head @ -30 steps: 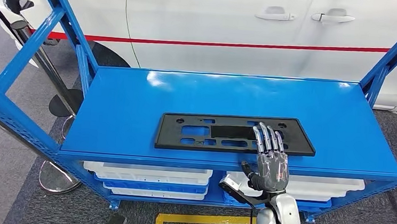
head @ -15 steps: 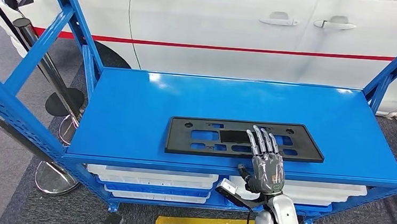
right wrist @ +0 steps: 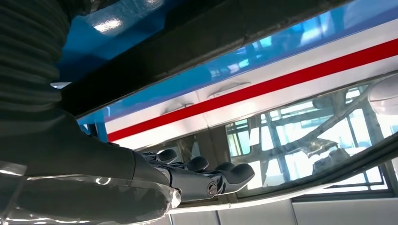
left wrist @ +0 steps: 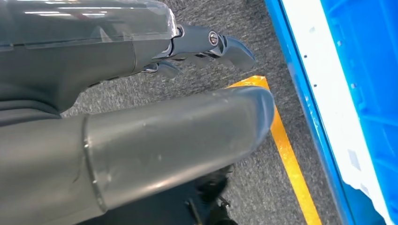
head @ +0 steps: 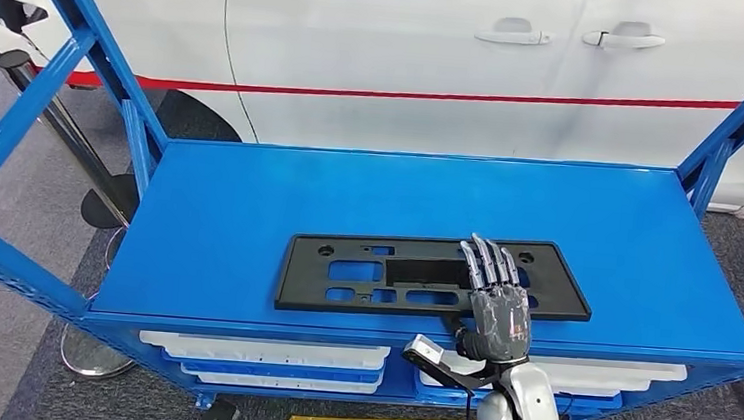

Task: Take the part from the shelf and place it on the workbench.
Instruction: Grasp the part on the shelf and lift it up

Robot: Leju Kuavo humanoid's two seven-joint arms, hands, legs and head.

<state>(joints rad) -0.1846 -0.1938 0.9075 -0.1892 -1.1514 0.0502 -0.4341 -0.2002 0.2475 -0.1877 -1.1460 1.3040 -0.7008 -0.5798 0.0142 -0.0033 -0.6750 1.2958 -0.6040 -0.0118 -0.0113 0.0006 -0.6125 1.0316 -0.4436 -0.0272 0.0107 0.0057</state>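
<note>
Since the last frame your view swung, while your right hand (head: 497, 305) stayed flat, fingers extended over the black part (head: 373, 274) at 6 o'clock on the blue shelf (head: 249, 190); left hand (left wrist: 141, 136) hangs, holding nothing

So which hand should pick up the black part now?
The right hand: it is held above the black part at the shelf's front edge. The left hand hangs low over the floor, beside the shelf.
</note>
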